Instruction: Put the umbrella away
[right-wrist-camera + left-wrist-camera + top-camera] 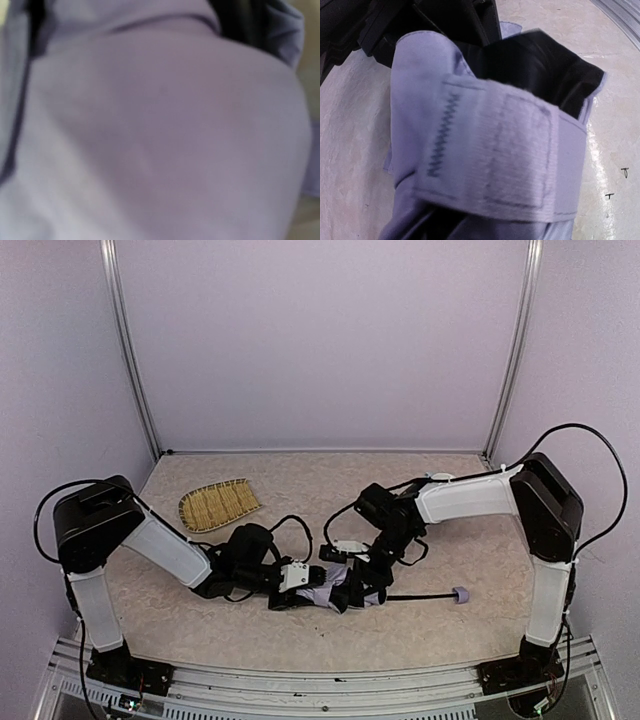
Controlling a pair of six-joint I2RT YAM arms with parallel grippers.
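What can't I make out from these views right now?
Left gripper, open or shut: too small and dark in top view; strap and fabric fill left wrist view.
Right gripper, open or shut: buried in umbrella folds in top view; right wrist view all blurred fabric.
Whether the strap is fastened: its far side wraps out of sight, left wrist view.

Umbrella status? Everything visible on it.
The pale lavender-grey fabric umbrella lies collapsed and bunched on the speckled beige table. Black lining shows in the folds. A stitched fabric strap lies across the bundle. Its thin black shaft sticks out rightward to a small lavender block handle. The left gripper and right gripper are at the fabric; grip unclear.
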